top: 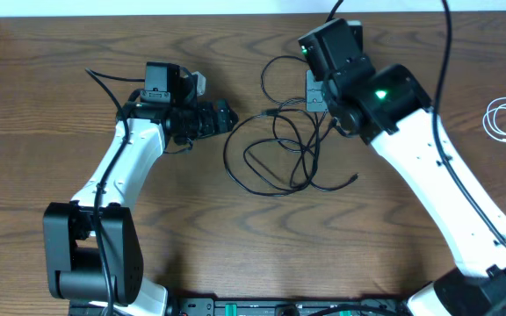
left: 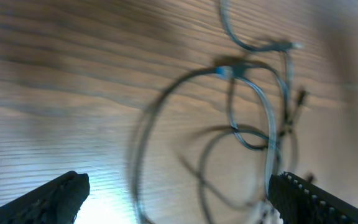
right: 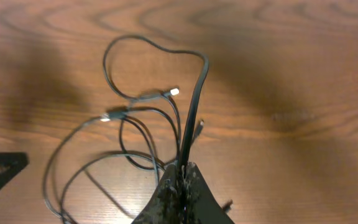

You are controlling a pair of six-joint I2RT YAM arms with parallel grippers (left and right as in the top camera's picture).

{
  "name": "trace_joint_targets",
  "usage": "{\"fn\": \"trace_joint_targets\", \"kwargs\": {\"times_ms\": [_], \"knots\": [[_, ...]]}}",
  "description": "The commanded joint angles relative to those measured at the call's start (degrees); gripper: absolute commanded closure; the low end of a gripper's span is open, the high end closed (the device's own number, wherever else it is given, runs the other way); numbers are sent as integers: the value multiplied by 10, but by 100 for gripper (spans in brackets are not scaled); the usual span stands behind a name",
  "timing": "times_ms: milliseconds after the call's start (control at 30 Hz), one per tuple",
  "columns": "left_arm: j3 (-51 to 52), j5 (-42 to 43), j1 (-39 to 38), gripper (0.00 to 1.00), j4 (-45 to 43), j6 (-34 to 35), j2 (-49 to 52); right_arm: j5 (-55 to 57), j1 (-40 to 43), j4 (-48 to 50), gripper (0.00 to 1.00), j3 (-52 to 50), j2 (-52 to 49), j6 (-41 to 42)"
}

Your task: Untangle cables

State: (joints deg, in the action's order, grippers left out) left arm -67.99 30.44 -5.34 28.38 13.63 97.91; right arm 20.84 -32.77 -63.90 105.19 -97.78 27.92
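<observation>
Cables (top: 275, 112): black and thin, in a loose tangle at the middle of the table (top: 60, 79), between the two tools. Cross one another in several loops, with one wide loop on the left side and one free plug end sticking out toward the right arm.

Right tool (right: 180, 183): together, clamped on one of the cables. Grips it at the upper right side of the tangle in the overhead view. Seen from the right wrist, that strand runs out from between the closed fingers (right: 166, 199), goes away over the wood, bends in a round curve and comes back to the heap. Two small plugs with light tips just beside that curve.

Left tool (left: 178, 199): wide apart, holding nothing. Sits just beside the left edge of the tangle, with the loops in front of the opening. Left wrist view much blurred, so cannot tell if any finger touches a cable.

White cord (top: 488, 118): coiled small, alone near the right edge of the table, well apart from the black tangle and from both tools.
</observation>
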Motion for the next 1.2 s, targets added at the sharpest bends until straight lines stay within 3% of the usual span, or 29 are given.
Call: {"fn": "trace_joint_targets", "kwargs": {"times_ms": [0, 233, 500, 733, 800, 833, 900, 933, 1033, 1167], "knots": [[2, 62, 1, 2, 6, -14, -8, 11, 6, -9, 99, 9, -25, 23], [2, 5, 1, 2, 7, -14, -8, 11, 13, -11, 99, 9, -78, 23], [2, 4, 1, 2, 7, -14, -8, 10, 38, -2, 99, 9, -130, 23], [2, 4, 1, 2, 7, -14, -8, -74, 47, 0, 95, 9, -166, 23], [2, 4, 1, 2, 7, -14, -8, -92, 46, 0, 87, 9, -177, 23], [2, 4, 1, 2, 7, -14, -8, -101, 46, 0, 74, 9, -180, 23], [2, 4, 1, 2, 7, -14, -8, -116, 46, -5, 36, 9, -186, 23], [2, 4, 1, 2, 7, -14, -8, -123, 46, -10, 29, 9, -188, 23], [2, 3, 1, 2, 7, -14, -8, -124, 46, -30, 21, 9, -190, 23], [2, 3, 1, 2, 7, -14, -8, -125, 46, -65, 21, 9, -191, 35]]}}
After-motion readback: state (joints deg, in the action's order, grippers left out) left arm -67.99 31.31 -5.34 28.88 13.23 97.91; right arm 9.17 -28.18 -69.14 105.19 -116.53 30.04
